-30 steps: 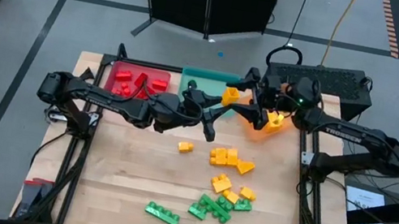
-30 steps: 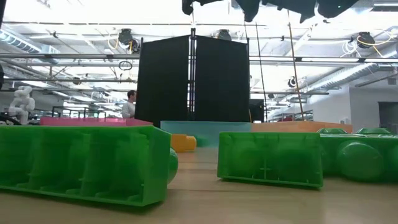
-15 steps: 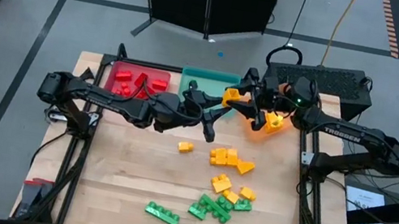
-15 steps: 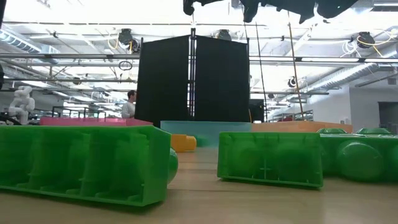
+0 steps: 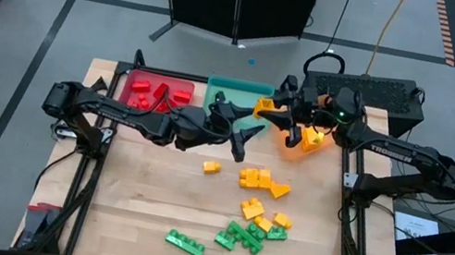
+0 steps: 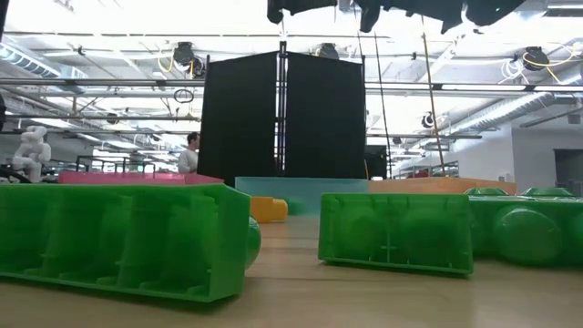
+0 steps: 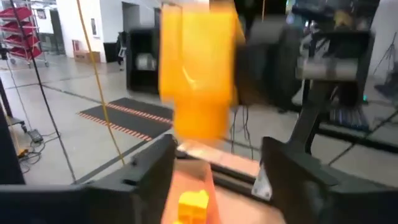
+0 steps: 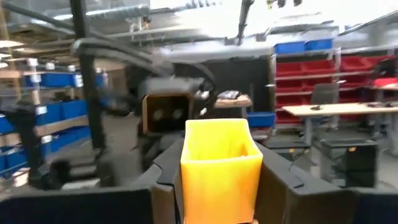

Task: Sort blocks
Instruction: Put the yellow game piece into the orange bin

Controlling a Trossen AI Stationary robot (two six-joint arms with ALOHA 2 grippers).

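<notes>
Handed over since before, the yellow block sits clamped in the right gripper above the table; left gripper fingers now apart, block blurred in its view

Red tray, teal tray, wooden table

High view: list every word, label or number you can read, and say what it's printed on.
"TROSSEN": white lettering on the right arm.
Left arm: no lettering that can be read.
Blocks and trays: no print visible.
Other views: shelves and bins in the room behind are blurred, and no text on them can be read.
</notes>
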